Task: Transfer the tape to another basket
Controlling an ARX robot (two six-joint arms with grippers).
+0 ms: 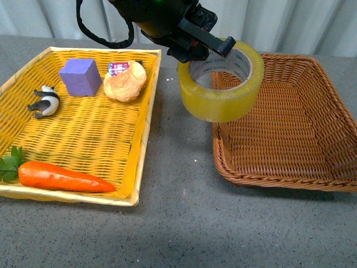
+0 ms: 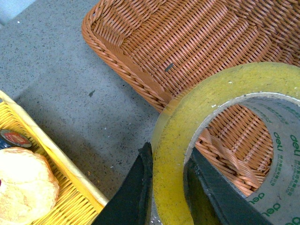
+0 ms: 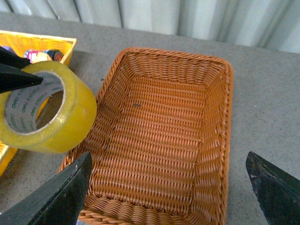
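Observation:
The tape [image 1: 220, 84], a wide yellow roll with a white printed core, hangs in the air over the left rim of the brown wicker basket [image 1: 290, 128]. My left gripper [image 1: 209, 43] is shut on the roll's wall, one finger inside the core and one outside; in the left wrist view my left gripper [image 2: 166, 187] pinches the tape [image 2: 173, 154] above the basket's rim [image 2: 136, 75]. My right gripper [image 3: 171, 187] is open and empty, short of the basket [image 3: 159, 140]; the tape [image 3: 51, 112] shows beside it.
A shallow yellow woven tray [image 1: 134, 162] on the left holds a purple cube [image 1: 81, 76], a bread roll [image 1: 126, 82], a panda figure [image 1: 46, 101] and a carrot [image 1: 61, 177]. Grey tabletop [image 1: 178, 223] lies between tray and basket. A curtain hangs behind.

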